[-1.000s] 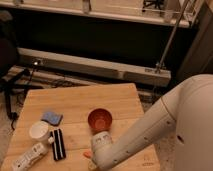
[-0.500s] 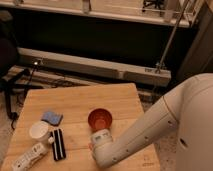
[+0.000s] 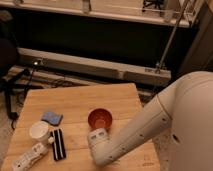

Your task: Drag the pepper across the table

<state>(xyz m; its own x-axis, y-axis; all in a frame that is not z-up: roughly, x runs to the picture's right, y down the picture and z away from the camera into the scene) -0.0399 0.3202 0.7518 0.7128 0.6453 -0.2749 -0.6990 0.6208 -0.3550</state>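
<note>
The light wooden table fills the lower left of the camera view. My white arm reaches in from the right, and its end, with the gripper, hangs low over the table's front middle, just in front of the round orange-red bowl. The wrist housing covers the gripper from above. The pepper is hidden; no slender orange vegetable shows anywhere on the tabletop.
A blue sponge, a white cup, a black flat bar and a white bottle-like object lie on the table's left front. A small mark sits near the front right corner. Dark cabinet and rails stand behind.
The arm's end has shifted slightly away from the front edge, toward the bowl. A small orange bit seen at its tip one second ago no longer shows.
</note>
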